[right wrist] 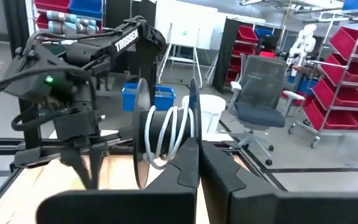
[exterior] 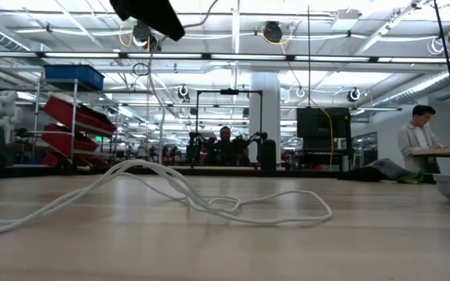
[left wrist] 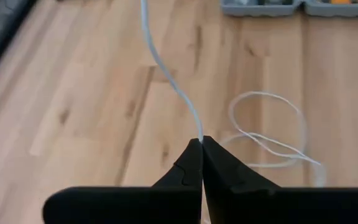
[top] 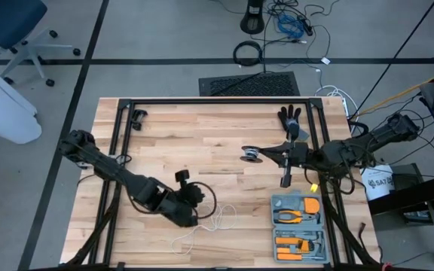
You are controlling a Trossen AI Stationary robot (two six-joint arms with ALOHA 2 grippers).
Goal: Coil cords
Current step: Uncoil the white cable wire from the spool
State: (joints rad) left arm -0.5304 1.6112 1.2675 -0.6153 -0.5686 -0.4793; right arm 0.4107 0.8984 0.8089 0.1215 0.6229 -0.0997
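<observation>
The small black reel with white cord wound on its core is held by my right gripper above the table's middle. The thin white cord lies in loose loops on the wood near the front edge; the loops also show in the low view and the left wrist view. My left gripper is well above the table beside the loops and shut on the cord. My left gripper pinches a single strand of the white cord between its two fingertips. From there the strand runs away over the table, lifted off the wood, while the loose loops lie on the table beside the fingers. My right gripper pinches one black flange of the reel between its two fingers at the flange's rim. The fingers come level from the table's right side. The reel is lifted clear of the table, on edge, its axis running across the fingers.
A grey tool case with orange-handled tools lies at the front right. A black glove-like object and a small black clip lie near the far edge. Bare wood lies between the two grippers.
</observation>
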